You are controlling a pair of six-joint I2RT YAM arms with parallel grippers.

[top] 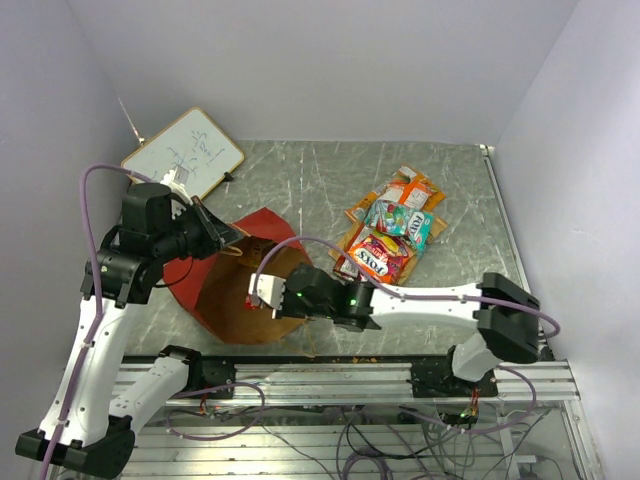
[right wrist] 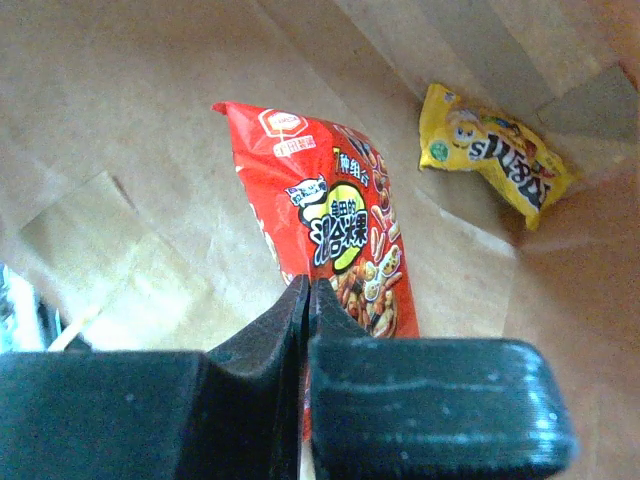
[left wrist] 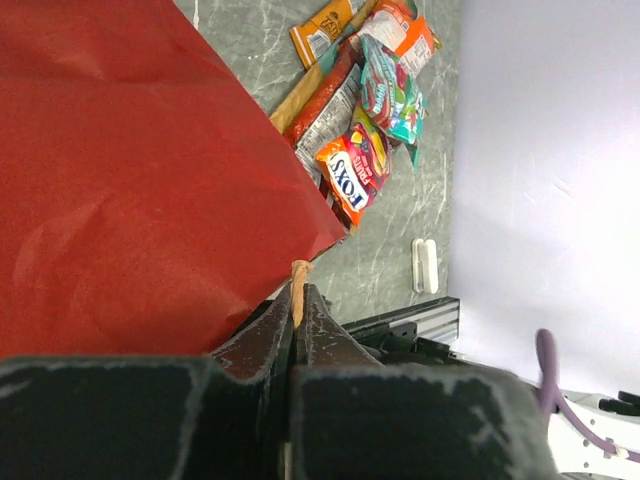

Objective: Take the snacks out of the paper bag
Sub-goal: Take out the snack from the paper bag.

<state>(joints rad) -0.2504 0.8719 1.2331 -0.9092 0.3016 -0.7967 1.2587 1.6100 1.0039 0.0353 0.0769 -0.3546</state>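
The paper bag (top: 180,278) lies on its side, mouth toward the arms, brown inside. My left gripper (top: 228,240) is shut on its tan loop handle (left wrist: 298,280) at the upper rim; the bag's red outside (left wrist: 130,170) fills the left part of the left wrist view. My right gripper (top: 262,292) is inside the bag, shut on the edge of a red snack packet (right wrist: 335,230). A yellow packet (right wrist: 495,150) lies deeper in the bag against the kraft wall (right wrist: 150,150). Several snacks (top: 390,235) lie piled on the table right of the bag; they also show in the left wrist view (left wrist: 350,170).
A white whiteboard (top: 185,155) lies at the back left, just behind the left arm. Pale walls close in on three sides. An aluminium rail (top: 350,375) runs along the near edge, with cables below it.
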